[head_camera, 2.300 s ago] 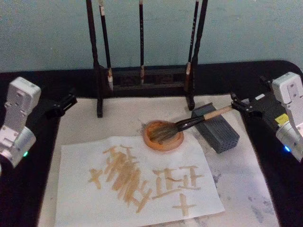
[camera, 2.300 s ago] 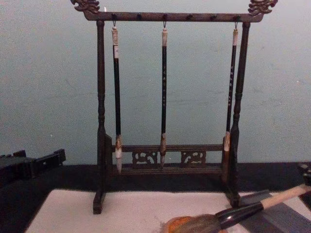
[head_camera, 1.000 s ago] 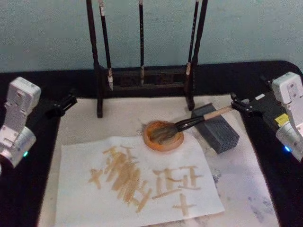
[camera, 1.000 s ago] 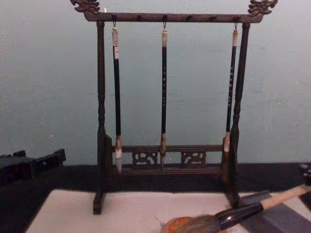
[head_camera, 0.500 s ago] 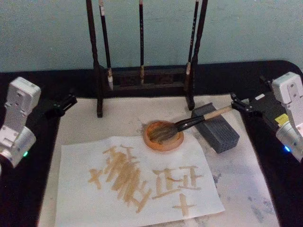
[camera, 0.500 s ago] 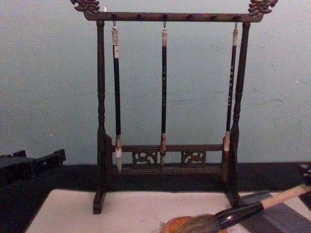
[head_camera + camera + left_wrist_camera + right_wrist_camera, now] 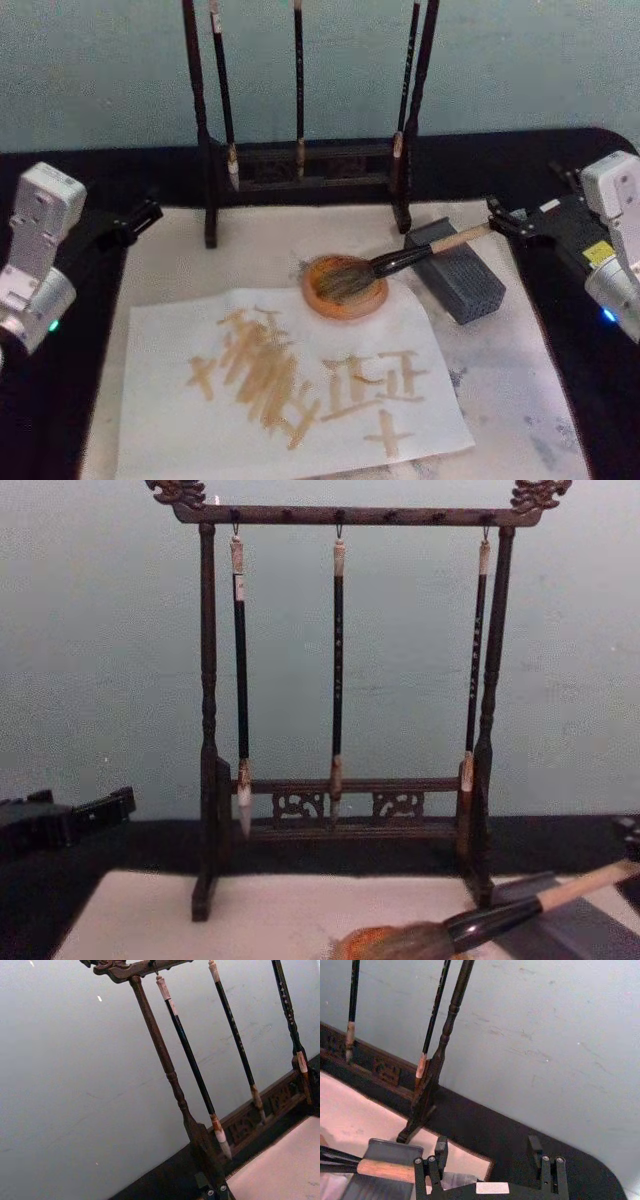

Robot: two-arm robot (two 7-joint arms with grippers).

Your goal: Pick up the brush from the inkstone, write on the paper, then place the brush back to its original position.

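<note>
The right gripper [image 7: 500,220], jaws wide apart and empty, sits just off the tan handle end of the brush [image 7: 400,262], which slants from the inkstone [image 7: 335,308] across a grey block [image 7: 470,285] toward it, far nearer than the parked left gripper [image 7: 145,213].

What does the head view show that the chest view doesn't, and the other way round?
Head view: the paper, covered in tan strokes. Chest view: the rack's carved top bar, where three thin brushes hang. Both: the brush lying with bristles in the orange dish, handle on the grey block. The right gripper sits open at the handle's end.
</note>
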